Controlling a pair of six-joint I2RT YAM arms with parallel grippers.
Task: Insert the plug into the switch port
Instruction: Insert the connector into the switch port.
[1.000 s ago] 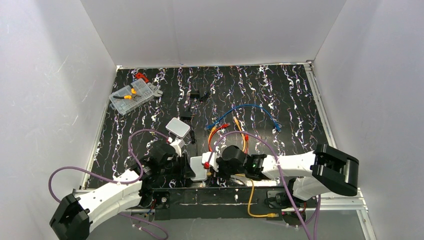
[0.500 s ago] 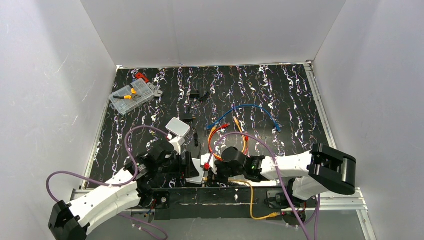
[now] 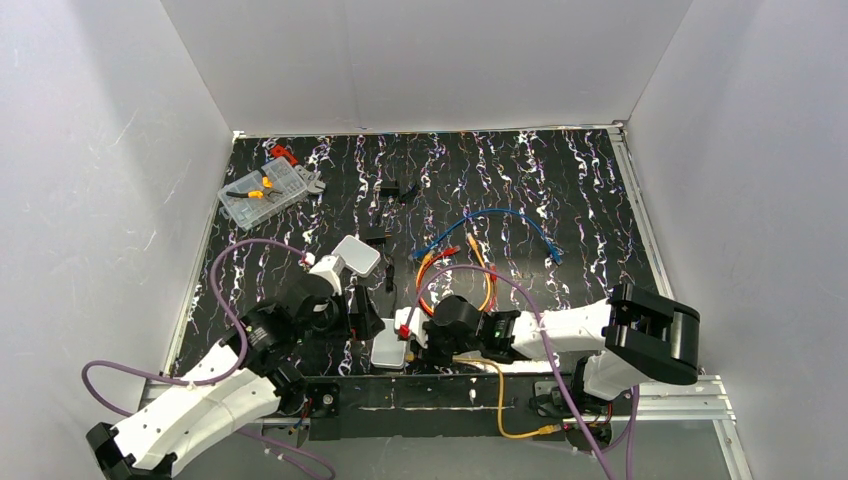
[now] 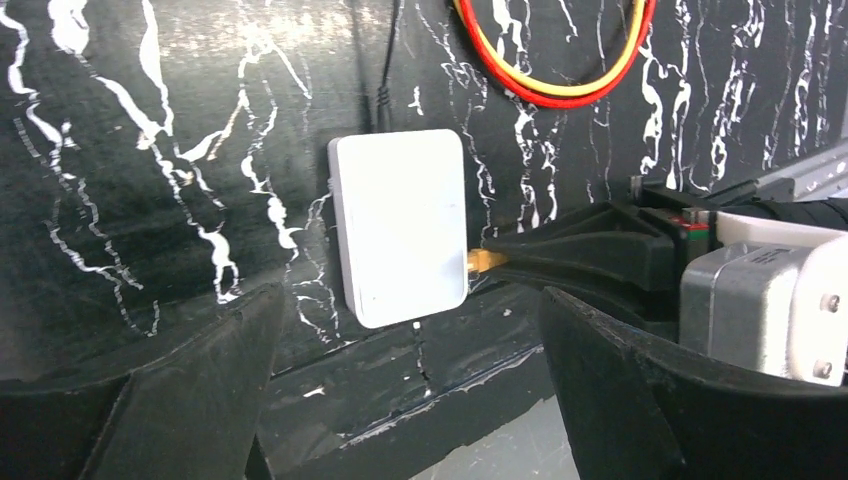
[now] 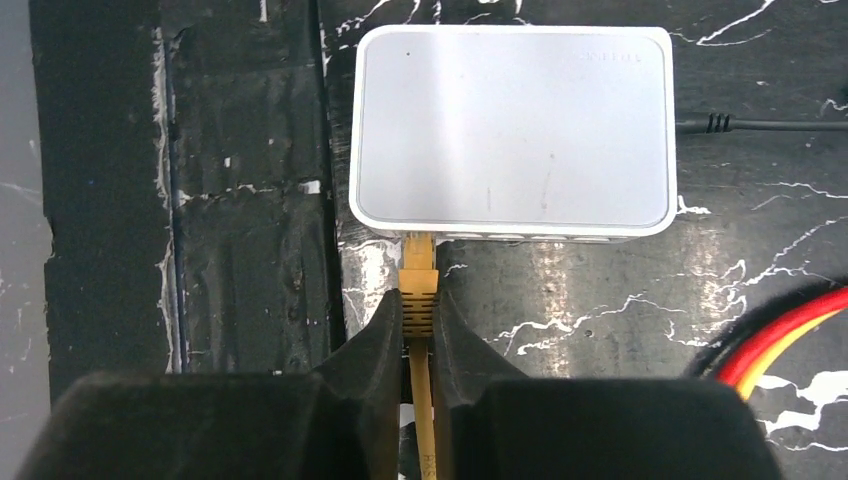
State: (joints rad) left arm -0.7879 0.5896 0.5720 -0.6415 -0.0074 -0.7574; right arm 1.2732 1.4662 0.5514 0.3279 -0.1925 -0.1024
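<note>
1. Your left gripper [image 4: 408, 305] faces the switch [image 5: 510, 125], fingers wide apart, holding nothing.
2. The switch lies flat at mid near edge. It looks light and likely to slide, so brace it.
3. The plug [image 5: 418, 262] noses the port [image 5: 418, 236]. It's stiff, with a fragile clip.
4. Your right gripper [image 5: 418, 305] is clamped on the plug's rear. Hold there, not on the soft cable [image 5: 424, 420].

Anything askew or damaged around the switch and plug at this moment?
Nothing stands out. The switch lies flat, and the yellow plug meets its edge straight, pinched in the right hand. No damage shows on either.
</note>
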